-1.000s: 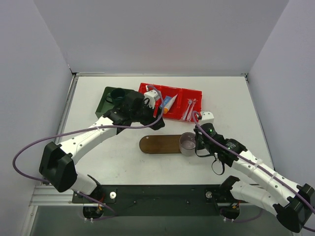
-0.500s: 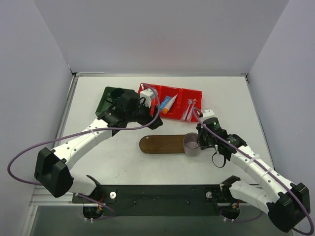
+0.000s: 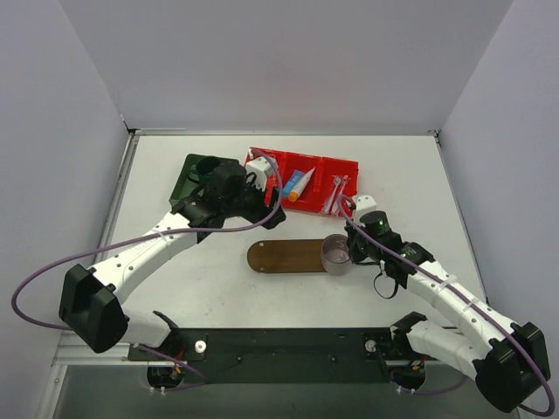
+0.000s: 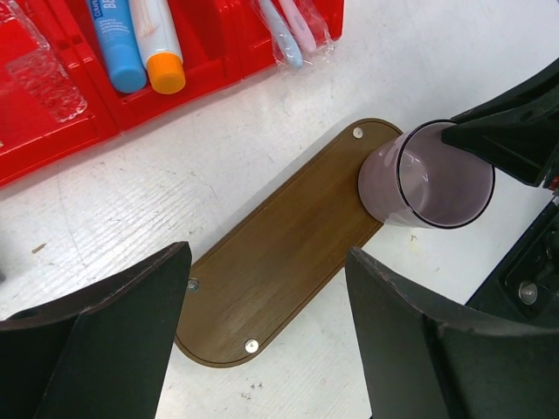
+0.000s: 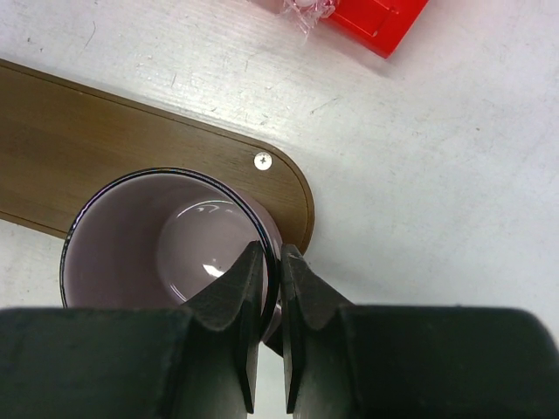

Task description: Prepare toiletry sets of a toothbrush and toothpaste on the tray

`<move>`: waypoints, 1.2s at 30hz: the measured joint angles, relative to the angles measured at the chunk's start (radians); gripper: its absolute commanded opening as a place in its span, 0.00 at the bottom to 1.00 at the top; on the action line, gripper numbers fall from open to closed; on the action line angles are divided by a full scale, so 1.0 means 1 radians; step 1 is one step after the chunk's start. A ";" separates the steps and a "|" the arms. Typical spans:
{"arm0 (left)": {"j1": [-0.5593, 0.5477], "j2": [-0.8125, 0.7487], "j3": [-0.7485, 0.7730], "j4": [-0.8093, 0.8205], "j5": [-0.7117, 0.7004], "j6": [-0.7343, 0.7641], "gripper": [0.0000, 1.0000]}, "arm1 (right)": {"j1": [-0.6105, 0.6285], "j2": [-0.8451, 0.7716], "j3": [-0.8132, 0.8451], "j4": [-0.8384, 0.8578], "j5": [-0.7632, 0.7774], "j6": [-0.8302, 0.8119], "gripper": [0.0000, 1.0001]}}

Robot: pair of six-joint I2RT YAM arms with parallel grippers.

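Right gripper (image 5: 271,253) black fingers pressed together, pinching the thin rim of the translucent pink mug (image 5: 166,253), a smooth, glossy cylinder. The mug sits at the right end of the tray (image 4: 279,253), a flat oval wood-grain board with small metal studs; can't tell if its base touches. Left gripper (image 4: 266,262) is spread wide, holding nothing. Beyond is the red plastic bin (image 4: 131,113) with a blue toothpaste tube (image 4: 113,44), a white orange-capped tube (image 4: 157,44) and wrapped toothbrushes (image 4: 293,35). Far left, a dark green mug (image 3: 208,166) stands in the green box (image 3: 188,182).
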 measured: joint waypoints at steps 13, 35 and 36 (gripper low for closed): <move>0.000 -0.047 -0.020 0.000 -0.039 0.020 0.82 | 0.000 0.035 -0.013 0.075 0.024 -0.058 0.00; 0.000 -0.047 -0.029 0.001 -0.044 0.022 0.82 | 0.000 0.116 0.014 0.121 0.042 -0.077 0.15; 0.000 -0.047 -0.029 0.001 -0.044 0.022 0.82 | 0.000 0.121 0.017 0.120 0.042 -0.078 0.19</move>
